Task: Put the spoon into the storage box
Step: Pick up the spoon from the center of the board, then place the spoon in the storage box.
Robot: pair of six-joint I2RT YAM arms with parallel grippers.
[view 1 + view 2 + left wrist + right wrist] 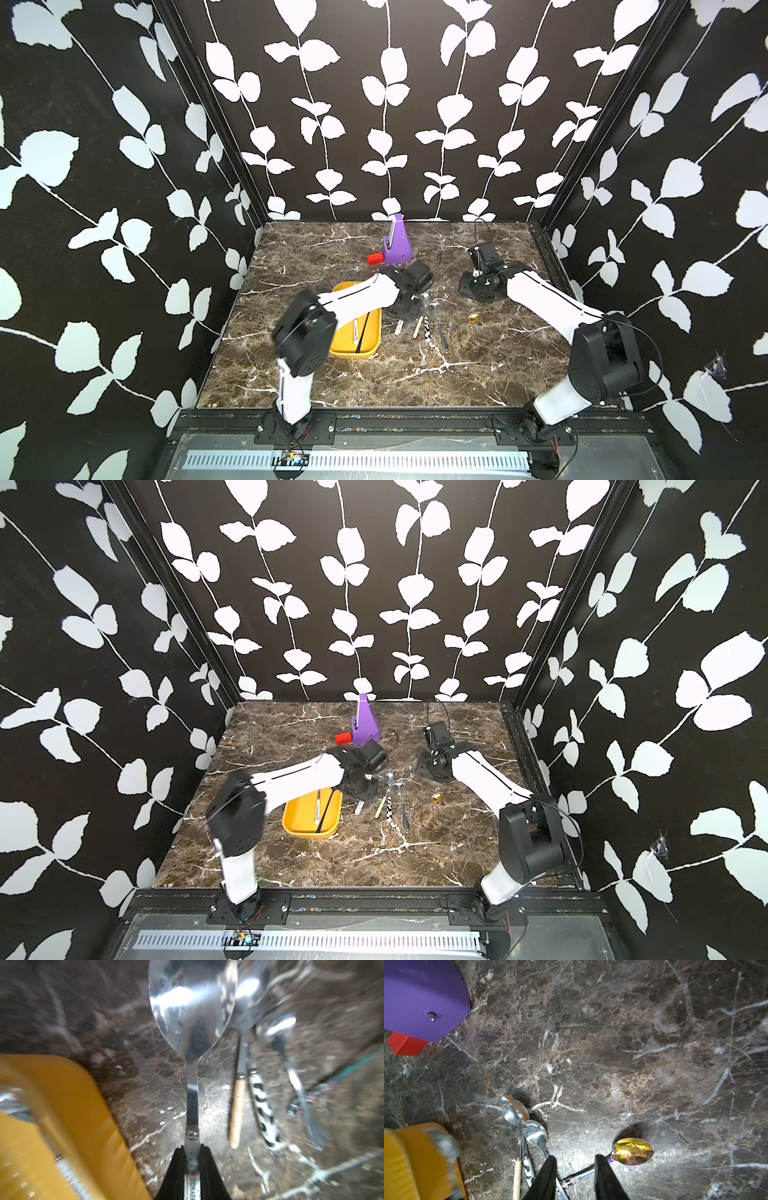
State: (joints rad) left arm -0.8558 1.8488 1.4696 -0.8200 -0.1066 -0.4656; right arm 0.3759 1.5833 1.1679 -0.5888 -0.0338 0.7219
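The left claw (pixel 192 1147) is clamped narrow on the white printed handle of the spoon (pixel 193 1001). Both black fingers (pixel 176 1167) press against it just behind a small metal collar, and the broad shiny bowl reaches away ahead. That view is smeared, but the spoon is off the counter (pixel 145 1095). In both top views this claw sits near the counter's centre. Just to its left lies the box (pixel 353 354), left of centre and about midway between the front and rear edges, with the left arm (pixel 357 293) crossing above its rear half. Inside it a white-handled utensil (pixel 356 330) and a black-handled utensil (pixel 364 332) lie side by side along its length. On the spoon's other side three more lie in a close row at the centre, handles toward the front edge: the wood spoon (pixel 236 1109), the spotted spoon (pixel 262 1109), whose neck touches the wood one's, and the steel spoon (pixel 299 1088). Further toward the right edge lies the gold spoon (pixel 633 1151). The right claw (pixel 575 1157) hangs over its tinted handle, jaws moderately apart and gripping nothing. The handle shows through the gap, and I cannot tell whether anything touches it. The purple stand (pixel 397 243) is upright near the middle of the rear edge, with a red block (pixel 375 258) against its base on the left.
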